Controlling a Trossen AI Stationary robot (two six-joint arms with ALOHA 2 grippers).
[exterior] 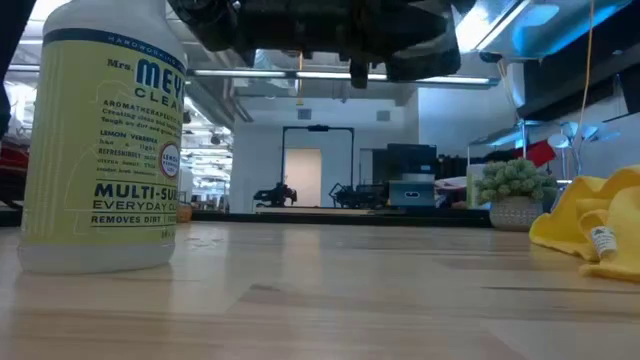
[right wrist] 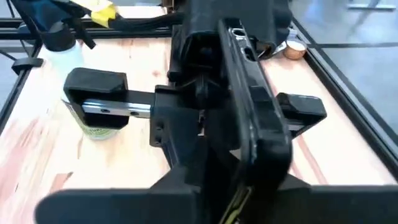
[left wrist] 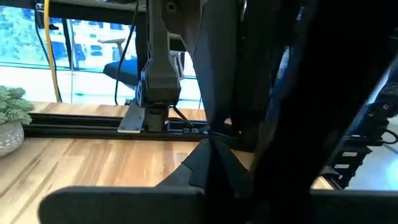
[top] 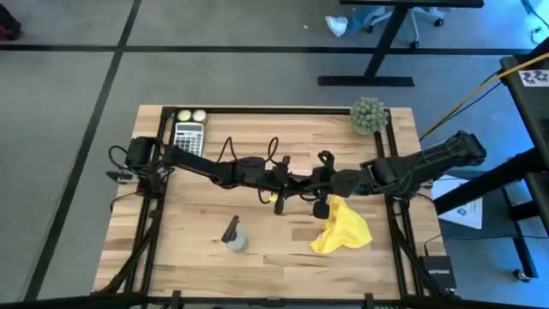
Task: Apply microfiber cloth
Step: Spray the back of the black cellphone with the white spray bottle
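The yellow microfiber cloth [top: 345,230] [exterior: 590,225] lies crumpled on the table, right of centre and toward the near edge, with no gripper touching it. Both arms meet above the table's middle. My right gripper [top: 314,183] [right wrist: 242,186] is shut on a black smartphone [right wrist: 249,106], which is held on edge in the air. My left gripper [top: 292,183] faces it and is shut on it. Its fingers [right wrist: 96,87] are closed together on the phone's far end. My right gripper pinches the smartphone at its end nearest the right arm [right wrist: 268,155] between its two fingers, coming in level from the table's right. The phone stands on edge, lifted clear of the table, and reaches to my left gripper. The fingers themselves hide the exact place of contact.
A spray bottle [top: 233,237] [exterior: 100,140] stands near the front, left of centre. A calculator [top: 189,136] and two small round tins lie at the far left. A potted plant [top: 369,116] stands at the far right corner. Dark frame rails [top: 146,215] run along both sides.
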